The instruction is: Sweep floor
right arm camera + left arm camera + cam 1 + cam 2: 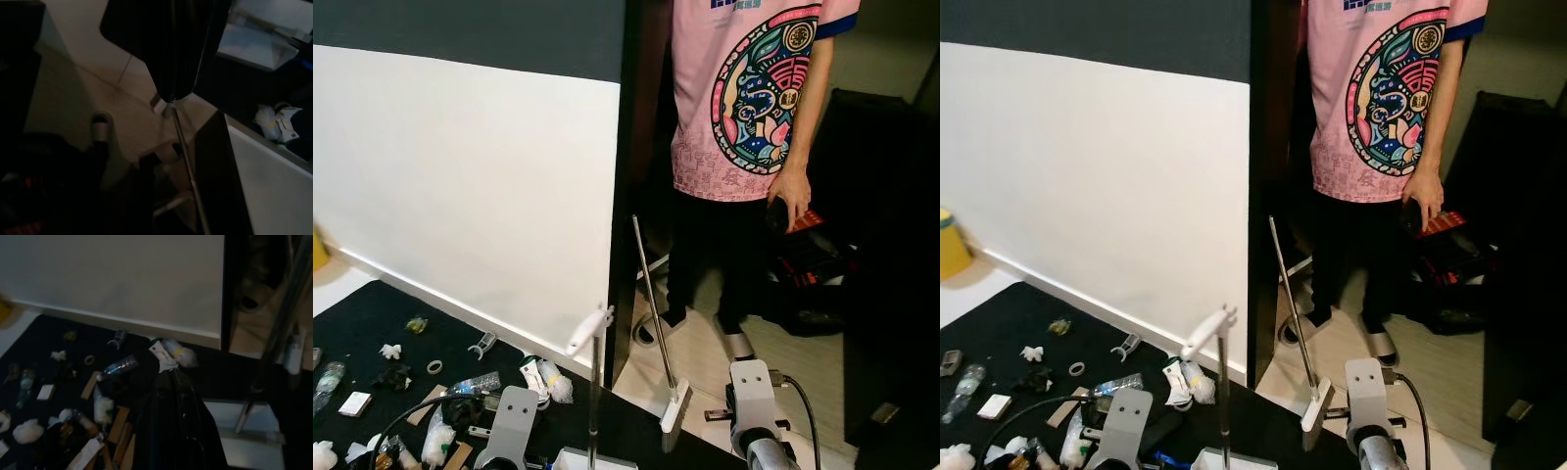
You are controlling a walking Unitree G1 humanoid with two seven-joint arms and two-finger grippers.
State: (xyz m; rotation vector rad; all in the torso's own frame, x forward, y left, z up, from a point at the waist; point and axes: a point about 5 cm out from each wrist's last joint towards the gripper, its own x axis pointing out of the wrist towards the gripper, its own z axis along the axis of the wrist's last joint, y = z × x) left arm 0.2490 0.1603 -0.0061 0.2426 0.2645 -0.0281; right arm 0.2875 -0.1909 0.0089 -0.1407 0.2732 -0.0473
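A broom with a thin metal pole (651,294) and a white collar (674,406) stands tilted beside the dark door frame. In the right wrist view my right gripper (171,95) looks shut on the broom pole (188,171), which runs out from its tip. A dustpan pole (594,392) with a white handle (590,331) stands upright on the black mat (372,313), its white pan (244,433) at the foot. My left gripper (178,396) is a dark shape over the mat, apart from the dustpan pole (276,338). Litter (460,392) lies scattered on the mat.
A person in a pink shirt (744,98) stands close behind the broom in the doorway, one hand (790,201) hanging down, shoes (736,343) on the tiled floor. A white wall (460,176) runs along the mat's far side. Dark bags (813,264) sit to the right.
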